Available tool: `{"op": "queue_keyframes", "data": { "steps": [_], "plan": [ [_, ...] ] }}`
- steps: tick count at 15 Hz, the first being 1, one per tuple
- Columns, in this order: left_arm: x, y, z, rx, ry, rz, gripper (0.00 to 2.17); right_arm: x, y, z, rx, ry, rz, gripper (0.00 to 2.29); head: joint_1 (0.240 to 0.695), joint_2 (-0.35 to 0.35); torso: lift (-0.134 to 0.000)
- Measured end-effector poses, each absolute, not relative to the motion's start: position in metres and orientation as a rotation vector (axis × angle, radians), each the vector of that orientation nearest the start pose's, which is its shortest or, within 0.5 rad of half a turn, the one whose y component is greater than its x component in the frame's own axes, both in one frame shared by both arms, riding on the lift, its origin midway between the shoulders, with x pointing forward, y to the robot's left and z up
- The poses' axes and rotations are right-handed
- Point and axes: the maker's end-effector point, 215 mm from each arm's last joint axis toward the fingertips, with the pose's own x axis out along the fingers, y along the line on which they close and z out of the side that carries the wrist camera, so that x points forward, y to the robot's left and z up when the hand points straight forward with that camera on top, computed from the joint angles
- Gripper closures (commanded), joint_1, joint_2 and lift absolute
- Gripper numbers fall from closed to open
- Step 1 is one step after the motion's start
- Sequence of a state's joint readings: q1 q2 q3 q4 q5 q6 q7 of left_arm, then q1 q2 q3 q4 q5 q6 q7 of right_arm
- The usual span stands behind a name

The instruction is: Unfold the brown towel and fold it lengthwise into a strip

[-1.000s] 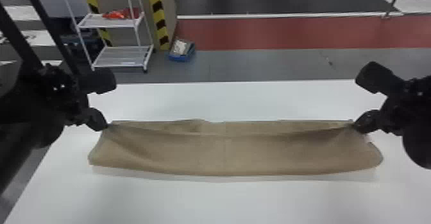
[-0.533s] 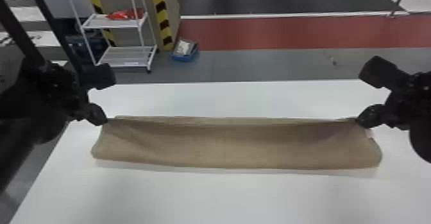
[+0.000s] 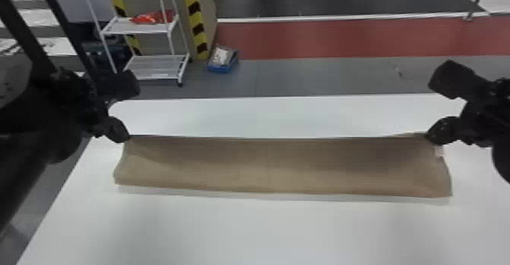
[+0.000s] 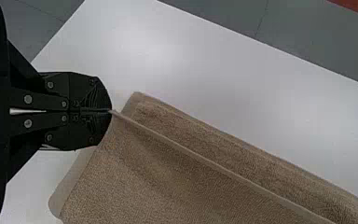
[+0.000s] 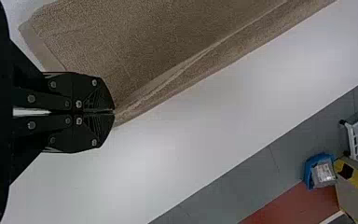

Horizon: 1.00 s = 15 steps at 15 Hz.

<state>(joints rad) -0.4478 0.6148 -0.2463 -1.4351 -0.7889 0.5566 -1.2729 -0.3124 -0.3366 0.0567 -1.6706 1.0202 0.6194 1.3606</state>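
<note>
- Pinching the upper layer's far edge at each end, the left gripper [image 4: 110, 111] and right gripper [image 5: 113, 112] hold the brown towel [image 3: 284, 165] along the white table [image 3: 246, 230], fingers pressed together
- Uneven lowering could skew the layers
- Pulling hard might free a corner, the grips looking shallow
- Slack could trap wrinkles

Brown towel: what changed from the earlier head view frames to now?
Left claw and right claw moved away from the robot, carrying the held edge of the brown towel toward the far side of the table. Near edge shifted that way too. Unchanged: both grips.
</note>
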Motion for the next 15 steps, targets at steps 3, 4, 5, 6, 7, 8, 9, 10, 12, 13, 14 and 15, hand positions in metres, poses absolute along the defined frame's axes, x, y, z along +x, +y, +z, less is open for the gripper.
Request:
{"op": "queue_keyframes", "data": {
  "steps": [3, 4, 5, 6, 7, 8, 9, 10, 12, 13, 14, 15],
  "plan": [
    [0.573, 0.416, -0.384, 0.990, 1.001, -0.640, 2.14, 0.561, -0.336, -0.370, -0.880, 0.894, 0.611, 1.12, 0.695, 0.077, -0.125],
    [0.573, 0.415, -0.385, 0.992, 1.002, -0.643, 2.15, 0.561, -0.334, -0.373, -0.890, 0.898, 0.618, 1.12, 0.695, 0.077, -0.125],
    [0.573, 0.414, -0.387, 0.992, 1.003, -0.645, 2.14, 0.562, -0.332, -0.375, -0.902, 0.901, 0.626, 1.12, 0.695, 0.078, -0.125],
    [0.573, 0.414, -0.388, 0.992, 1.004, -0.645, 2.14, 0.562, -0.331, -0.377, -0.910, 0.904, 0.631, 1.07, 0.695, 0.079, -0.125],
    [0.574, 0.414, -0.389, 0.993, 1.004, -0.644, 2.14, 0.562, -0.330, -0.379, -0.917, 0.910, 0.633, 0.80, 0.695, 0.080, -0.125],
    [0.574, 0.414, -0.390, 0.995, 1.004, -0.643, 2.14, 0.562, -0.330, -0.383, -0.925, 0.922, 0.632, 0.44, 0.695, 0.081, -0.125],
    [0.574, 0.413, -0.391, 0.996, 1.004, -0.646, 2.15, 0.560, -0.330, -0.387, -0.926, 0.937, 0.627, 0.15, 0.695, 0.081, -0.125],
    [0.573, 0.412, -0.392, 0.997, 1.005, -0.648, 2.15, 0.558, -0.330, -0.392, -0.916, 0.955, 0.616, 0.06, 0.695, 0.080, -0.125],
    [0.573, 0.412, -0.395, 0.997, 1.008, -0.653, 2.14, 0.552, -0.337, -0.404, -0.882, 1.004, 0.538, 0.06, 0.695, 0.076, -0.125],
    [0.573, 0.411, -0.396, 0.998, 1.009, -0.656, 2.14, 0.554, -0.343, -0.404, -0.879, 1.006, 0.488, 0.06, 0.695, 0.066, -0.125],
    [0.573, 0.411, -0.397, 0.998, 1.008, -0.660, 2.14, 0.556, -0.349, -0.402, -0.878, 1.002, 0.441, 0.06, 0.695, 0.062, -0.125],
    [0.573, 0.411, -0.397, 0.998, 1.007, -0.661, 2.14, 0.558, -0.353, -0.401, -0.877, 0.998, 0.416, 0.06, 0.695, 0.057, -0.125]
  ]
}}
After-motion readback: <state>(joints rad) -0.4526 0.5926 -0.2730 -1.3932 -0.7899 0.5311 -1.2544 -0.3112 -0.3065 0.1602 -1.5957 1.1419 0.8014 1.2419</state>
